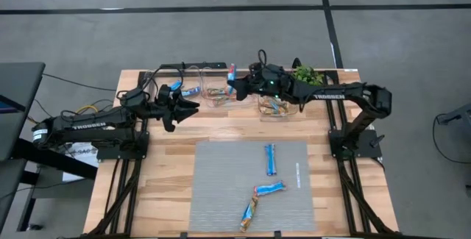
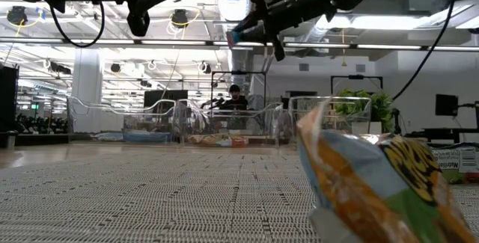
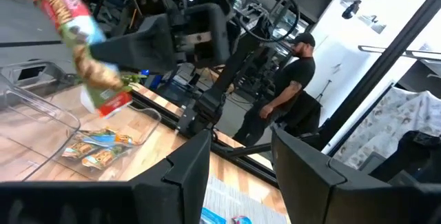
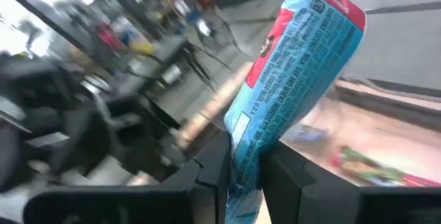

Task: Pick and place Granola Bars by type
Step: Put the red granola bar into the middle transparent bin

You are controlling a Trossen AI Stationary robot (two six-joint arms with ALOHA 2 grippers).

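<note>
Right gripper clenches a blue bar above the clear bins, mid-sorting; next it needs lowering into the matching bin. Left gripper hangs released beside them.

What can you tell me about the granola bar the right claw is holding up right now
The held bar is a light blue printed wrapper with a red crimped band at its free end and small dark print down one side, glossy like plastic film. It stands roughly upright, slightly bent, pinched at its lower end by the right claw, whose dark fingers touch it on both sides. It hangs in the air above the clear bins at the table's far edge, touching nothing else.
</note>
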